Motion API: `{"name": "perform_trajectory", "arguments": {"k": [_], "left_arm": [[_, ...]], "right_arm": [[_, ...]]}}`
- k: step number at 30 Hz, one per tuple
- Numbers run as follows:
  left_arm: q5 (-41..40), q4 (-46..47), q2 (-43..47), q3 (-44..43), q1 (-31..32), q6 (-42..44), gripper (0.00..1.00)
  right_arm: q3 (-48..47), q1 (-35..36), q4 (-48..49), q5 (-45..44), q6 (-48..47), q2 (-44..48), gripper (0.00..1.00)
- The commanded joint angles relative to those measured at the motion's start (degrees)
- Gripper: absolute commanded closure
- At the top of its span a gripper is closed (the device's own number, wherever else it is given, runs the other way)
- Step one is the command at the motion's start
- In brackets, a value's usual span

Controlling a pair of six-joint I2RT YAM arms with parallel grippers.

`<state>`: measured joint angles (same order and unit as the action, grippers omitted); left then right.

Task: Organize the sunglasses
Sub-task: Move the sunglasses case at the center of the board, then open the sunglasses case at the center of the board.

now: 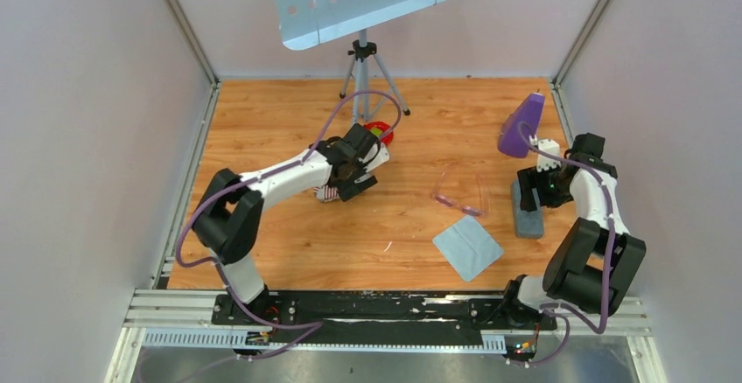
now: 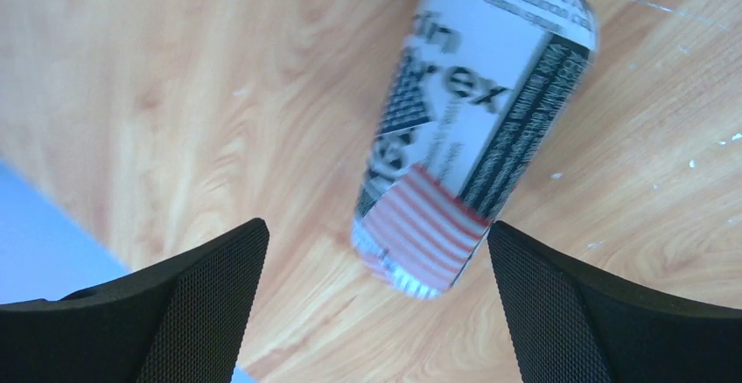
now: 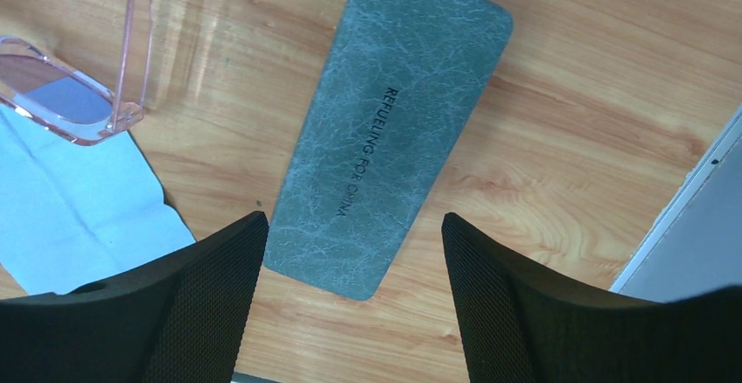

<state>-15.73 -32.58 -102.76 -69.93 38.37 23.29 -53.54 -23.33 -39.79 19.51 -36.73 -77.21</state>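
Observation:
The sunglasses [image 1: 461,192], thin and pale pink, lie on the wooden table right of centre; one lens and an arm show in the right wrist view [image 3: 66,94]. A grey oblong case [image 1: 527,211] lies just right of them, flat under my right gripper [image 1: 531,192]; in the right wrist view the case [image 3: 394,121] lies ahead of the open, empty gripper [image 3: 347,291]. My left gripper [image 1: 346,184] is open and empty above a newspaper-print case [image 2: 472,121], whose near end sits between the fingers [image 2: 376,313].
A light blue cloth [image 1: 468,247] lies in front of the sunglasses; it also shows in the right wrist view [image 3: 70,199]. A purple object [image 1: 521,125] stands at the right back. A red item [image 1: 381,131] sits beyond the left gripper. A tripod [image 1: 363,73] stands at the back.

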Motion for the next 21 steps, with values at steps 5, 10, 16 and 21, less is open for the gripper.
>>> {"name": "perform_trajectory", "arguments": {"k": [5,10,16,21], "left_arm": [[-22.3,0.0,20.0,0.2,9.5,-15.8,0.00],[-10.1,2.9,29.9,9.5,9.3,-37.7,0.00],[-5.9,2.8,32.1,14.4,9.3,-52.2,0.00],[-12.3,-2.3,31.6,12.8,9.7,-60.5,0.00]], "right_arm": [[-2.2,-2.1,1.6,1.9,4.3,-3.4,0.10],[-2.6,-2.1,4.0,4.2,6.3,-5.3,0.01],[-2.3,0.2,6.7,4.8,9.3,-8.8,0.01],[-1.7,2.2,8.0,0.1,10.4,-12.8,0.01]]}}
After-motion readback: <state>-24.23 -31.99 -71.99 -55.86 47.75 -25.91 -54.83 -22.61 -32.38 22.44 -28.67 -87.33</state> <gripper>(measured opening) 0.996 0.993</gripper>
